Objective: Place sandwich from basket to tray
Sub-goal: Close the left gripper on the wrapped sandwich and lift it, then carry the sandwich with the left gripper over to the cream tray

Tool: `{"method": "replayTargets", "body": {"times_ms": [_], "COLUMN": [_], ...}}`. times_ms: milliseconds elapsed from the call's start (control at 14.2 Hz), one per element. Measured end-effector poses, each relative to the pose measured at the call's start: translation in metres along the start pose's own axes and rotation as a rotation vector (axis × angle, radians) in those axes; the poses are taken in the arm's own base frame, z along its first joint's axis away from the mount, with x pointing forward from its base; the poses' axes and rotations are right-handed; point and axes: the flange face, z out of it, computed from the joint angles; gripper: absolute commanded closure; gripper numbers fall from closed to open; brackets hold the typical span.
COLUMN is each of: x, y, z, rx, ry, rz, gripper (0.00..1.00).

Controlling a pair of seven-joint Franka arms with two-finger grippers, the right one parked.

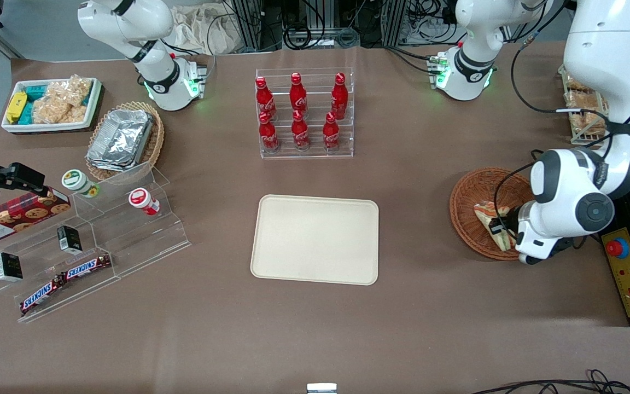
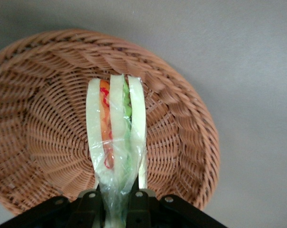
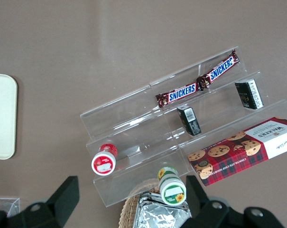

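Currently the sandwich is being gripped at its narrow end by the gripper, fingers closed on it, above the basket, ready for carrying toward the tray at the table's middle.

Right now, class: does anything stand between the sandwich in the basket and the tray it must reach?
Nothing visible does. The claw is shut on the sandwich in the basket, and only bare table separates it from the tray.
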Motion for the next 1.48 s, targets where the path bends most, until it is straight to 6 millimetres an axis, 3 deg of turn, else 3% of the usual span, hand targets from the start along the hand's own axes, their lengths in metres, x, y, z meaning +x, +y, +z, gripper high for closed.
{"method": "replayTargets", "body": {"times_ms": [141,422,562,633,914,1055,1336,1477], "x": [-0.004,-0.027,-0.039,-0.048,-0.090,-0.107,-0.124,-0.128], "y": [0.007,0.022,0.036,0.052,0.150,0.189,0.259,0.282], "z": [-0.052,-0.193,-0.229,-0.231,-0.199,-0.172,-0.073,-0.031], "rx": [0.003,-0.013,-0.038,-0.045,-0.061,-0.043,0.054,0.054], "ry": [0.009,0.061,0.097,0.100,0.095,0.079,0.036,0.020], "rz": [0.012,0.044,0.078,0.108,0.273,0.337,0.424,0.430], "gripper": [1.00,1.00,1.00,1.00,1.00,1.00,1.00,1.00]}}
